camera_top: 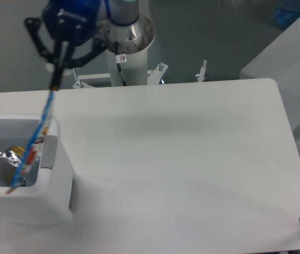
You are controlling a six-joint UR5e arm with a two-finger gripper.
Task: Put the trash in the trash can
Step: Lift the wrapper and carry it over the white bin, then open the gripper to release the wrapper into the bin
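Blue wrapper (33, 142) slants down and to the left from the tool (54, 84), whose fingers are pinched on its top edge. Its lower end hangs below the tool over the white bin (49, 203), beside a silver crumpled scrap (9, 156). Print on the wrapper is too blurred to read. The bin stands on the white surface (192, 159), lower left of the tool.
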